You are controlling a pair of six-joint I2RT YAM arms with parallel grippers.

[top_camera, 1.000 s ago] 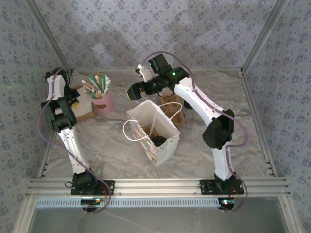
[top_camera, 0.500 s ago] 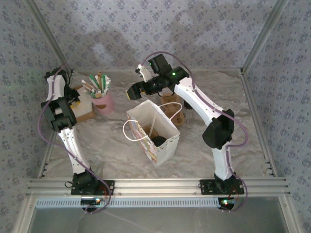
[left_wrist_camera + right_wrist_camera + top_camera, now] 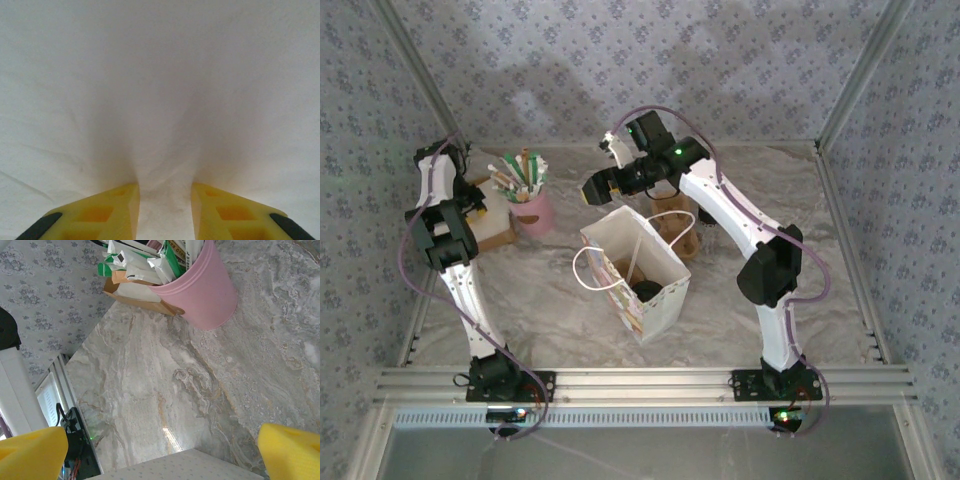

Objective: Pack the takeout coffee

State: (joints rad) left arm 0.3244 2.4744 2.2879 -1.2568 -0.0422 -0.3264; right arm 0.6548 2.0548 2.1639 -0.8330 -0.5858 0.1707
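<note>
While the takeout coffee [image 3: 645, 291] sits upright inside the white bag [image 3: 663, 305], both grippers are off it.
Right gripper [image 3: 162, 452]: jaws spread wide, hovering above bag's far side, pink cup [image 3: 200, 290] of sticks nearby. Left gripper [image 3: 165, 205]: jaws parted a little, close over wrinkled white surface [image 3: 160, 90]; contact, can't tell.

Pale blue-grey wallpaper [image 3: 720, 60] with a small repeated floral print covers the far, left and right walls. Slanted aluminium posts [image 3: 857, 85] stand at the far corners. The bench [image 3: 550, 300] has a grey marbled top, and a ribbed aluminium rail [image 3: 640, 383] runs along its near edge. The light is soft and even.
</note>
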